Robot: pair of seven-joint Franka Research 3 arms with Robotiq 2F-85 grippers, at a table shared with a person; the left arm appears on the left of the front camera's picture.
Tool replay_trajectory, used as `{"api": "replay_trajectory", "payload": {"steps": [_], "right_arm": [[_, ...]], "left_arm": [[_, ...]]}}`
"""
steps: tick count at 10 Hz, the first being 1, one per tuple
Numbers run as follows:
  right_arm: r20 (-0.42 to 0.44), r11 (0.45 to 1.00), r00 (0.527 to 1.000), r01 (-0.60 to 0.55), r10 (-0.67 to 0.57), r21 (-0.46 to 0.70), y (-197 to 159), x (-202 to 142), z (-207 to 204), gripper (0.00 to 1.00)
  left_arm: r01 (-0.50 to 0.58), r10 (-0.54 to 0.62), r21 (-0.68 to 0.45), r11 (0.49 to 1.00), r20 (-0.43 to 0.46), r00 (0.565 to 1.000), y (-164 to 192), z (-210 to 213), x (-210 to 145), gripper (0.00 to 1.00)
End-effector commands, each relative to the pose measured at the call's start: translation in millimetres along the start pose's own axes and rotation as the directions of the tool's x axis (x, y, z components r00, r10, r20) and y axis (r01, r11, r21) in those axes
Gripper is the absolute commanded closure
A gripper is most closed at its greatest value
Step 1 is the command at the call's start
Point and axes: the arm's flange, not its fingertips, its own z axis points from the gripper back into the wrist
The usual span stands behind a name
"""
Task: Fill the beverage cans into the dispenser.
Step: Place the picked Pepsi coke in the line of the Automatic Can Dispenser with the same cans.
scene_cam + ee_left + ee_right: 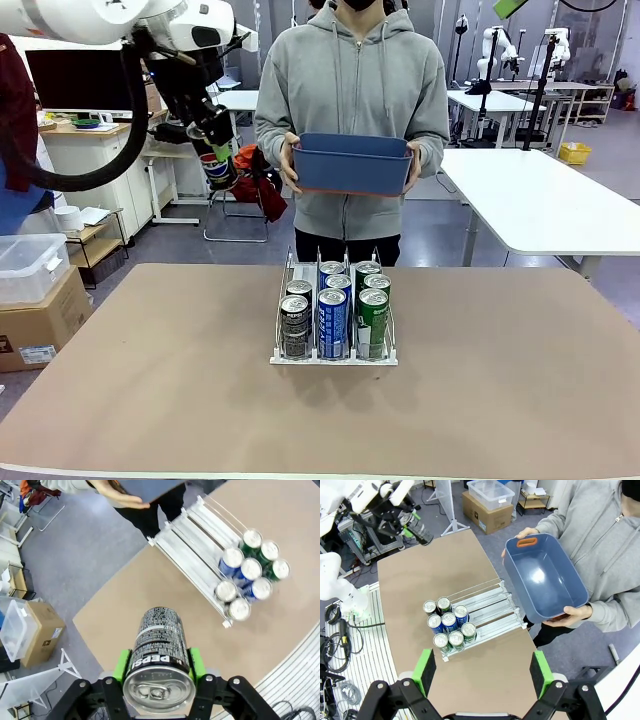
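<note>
My left gripper point(214, 158) hangs high above the table's far left, shut on a black beverage can point(219, 177). In the left wrist view that can point(159, 652) lies between the green pads point(121, 666), its silver top toward the camera. The clear dispenser point(333, 359) stands mid-table and holds several cans point(332, 320): dark ones in the left lane, blue in the middle, green on the right. The far ends of its lanes point(190, 540) are bare. My right gripper point(482, 675) hovers open and empty high up, well to the right of the dispenser point(490, 600).
A person at the far edge holds an empty blue bin point(352, 163) in both hands, also in the right wrist view point(545, 577). Boxes and a clear tub point(30, 265) sit on the floor to the left. Bare table point(150, 400) surrounds the dispenser.
</note>
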Motion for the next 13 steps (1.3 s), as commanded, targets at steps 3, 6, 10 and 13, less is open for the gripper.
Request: {"api": "replay_trajectory", "payload": {"steps": [3, 6, 10, 13], "right_arm": [[0.004, 1.0, 1.0, 0.001, -0.001, -0.002, 0, 1, 2, 0.0], [0.004, 1.0, 1.0, 0.001, -0.001, -0.002, 0, 1, 2, 0.0], [0.004, 1.0, 1.0, 0.001, -0.001, -0.002, 0, 1, 2, 0.0], [0.004, 1.0, 1.0, 0.001, -0.001, -0.002, 0, 1, 2, 0.0]], "left_arm": [[0.083, -0.077, -0.135, 0.987, 0.048, 0.996, -38, 10, -56, 0.42], [0.076, -0.065, -0.21, 0.975, 0.06, 0.996, -36, 8, -58, 0.42], [0.082, -0.077, -0.165, 0.983, 0.04, 0.996, -53, 5, -57, 0.42], [0.074, -0.07, -0.172, 0.982, 0.029, 0.997, -76, -2, -65, 0.42]]}}
